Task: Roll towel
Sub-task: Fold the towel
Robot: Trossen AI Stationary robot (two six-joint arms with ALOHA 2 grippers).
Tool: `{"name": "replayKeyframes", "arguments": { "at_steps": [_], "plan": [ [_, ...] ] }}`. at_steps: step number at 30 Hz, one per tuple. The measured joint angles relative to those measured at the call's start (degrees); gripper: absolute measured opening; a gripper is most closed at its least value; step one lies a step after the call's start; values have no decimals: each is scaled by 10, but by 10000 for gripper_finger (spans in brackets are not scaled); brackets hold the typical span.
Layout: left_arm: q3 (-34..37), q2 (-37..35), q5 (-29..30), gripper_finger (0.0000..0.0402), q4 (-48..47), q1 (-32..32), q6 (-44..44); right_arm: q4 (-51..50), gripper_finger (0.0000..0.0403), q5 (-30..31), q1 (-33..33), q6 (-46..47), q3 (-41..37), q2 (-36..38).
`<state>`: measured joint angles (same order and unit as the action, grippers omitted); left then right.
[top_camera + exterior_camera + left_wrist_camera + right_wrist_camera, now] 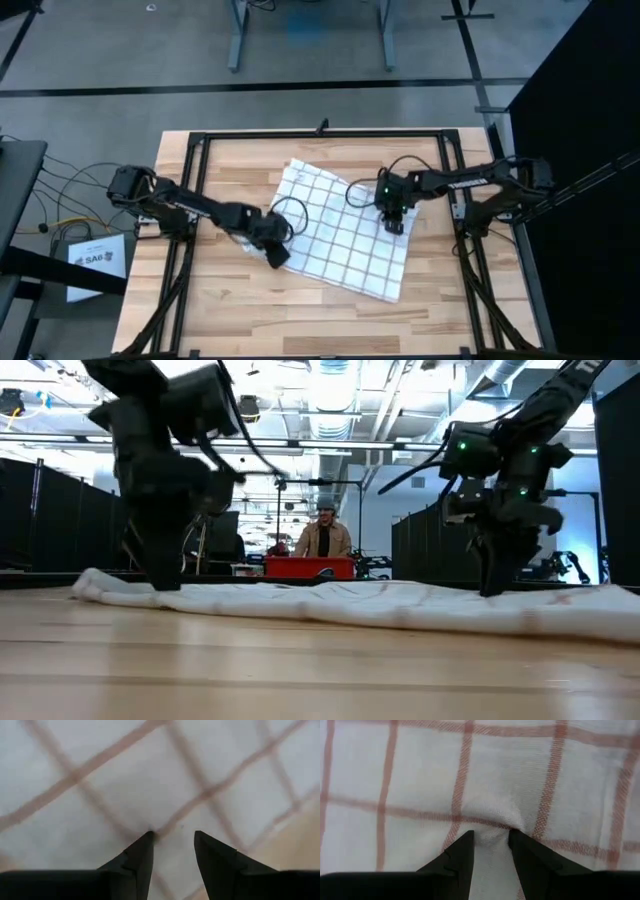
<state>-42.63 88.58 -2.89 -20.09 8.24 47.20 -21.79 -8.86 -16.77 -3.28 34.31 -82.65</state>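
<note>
1. Wooden table (230, 310) carries the towel (340, 240), which lies spread flat and skewed at about its middle, inside a black frame (320, 133) that runs round the tabletop.
2. At the towel's left edge, the left gripper (272, 252) is down on the cloth; its wrist view shows the two fingers (137, 860) slightly parted with their tips against the weave, no cloth visibly caught between them.
3. Across the towel, near its right edge, the right gripper (394, 222) presses down too; its fingers (460, 857) are pinched on a small raised fold of the towel.
4. From table height, the towel (400, 605) is a low, rumpled strip, with both grippers standing on it, one near each end.
5. Far behind the towel, a person (324, 535) sits at a red object (310, 567) in the room.
</note>
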Motion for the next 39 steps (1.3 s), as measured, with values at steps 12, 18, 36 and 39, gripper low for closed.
{"name": "replayKeyframes", "arguments": {
  "at_steps": [12,18,36,39],
  "plan": [
    [-64,21,23,127,66,74,60,-69,119,-27,-91,-86,70,7],
    [-164,10,110,127,-154,10,-105,-110,119,-75,4,-30,59,54],
    [-37,10,92,127,-107,-113,-243,-11,119,14,240,211,2,45],
    [-28,10,92,127,-92,-80,-211,-10,119,15,217,195,-6,46]
  ]
}}
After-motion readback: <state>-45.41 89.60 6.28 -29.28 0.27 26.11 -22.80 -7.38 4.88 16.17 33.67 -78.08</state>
